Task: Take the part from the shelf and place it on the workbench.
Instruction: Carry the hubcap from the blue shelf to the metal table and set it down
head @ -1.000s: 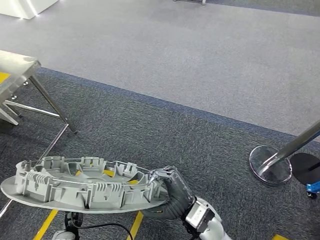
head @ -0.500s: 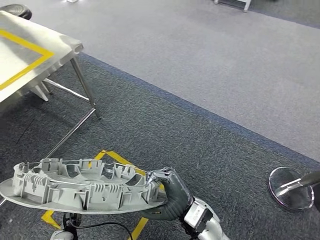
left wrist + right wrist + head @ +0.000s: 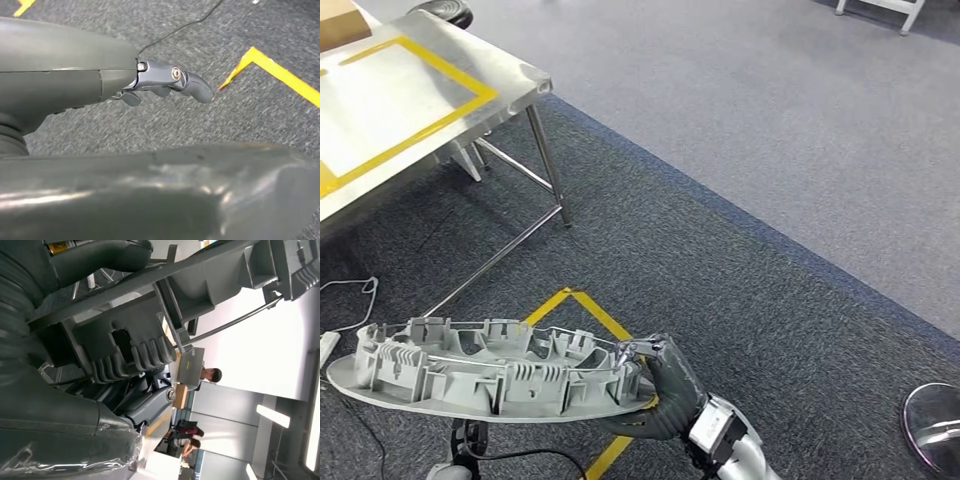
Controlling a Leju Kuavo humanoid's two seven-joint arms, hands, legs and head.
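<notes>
The part is a long grey plastic moulding with ribbed pockets, held level above the carpet. My right hand grips its right end; in the right wrist view dark fingers lie under the part's ribs. My left arm sits beneath the part's left half. In the left wrist view my left hand has fingers stretched out over the carpet beside its own thumb; it holds nothing. The workbench, a metal table with yellow tape, stands at the upper left.
Yellow tape marks the dark carpet under the part. A cable lies by the bench legs. A chrome post base is at the right edge. A black stool is behind the bench. People are in the distance.
The whole picture has shifted: the camera turned toward the workbench, which now fills the upper left, and the chrome base slid to the right edge. The part stays in my right hand as before.
</notes>
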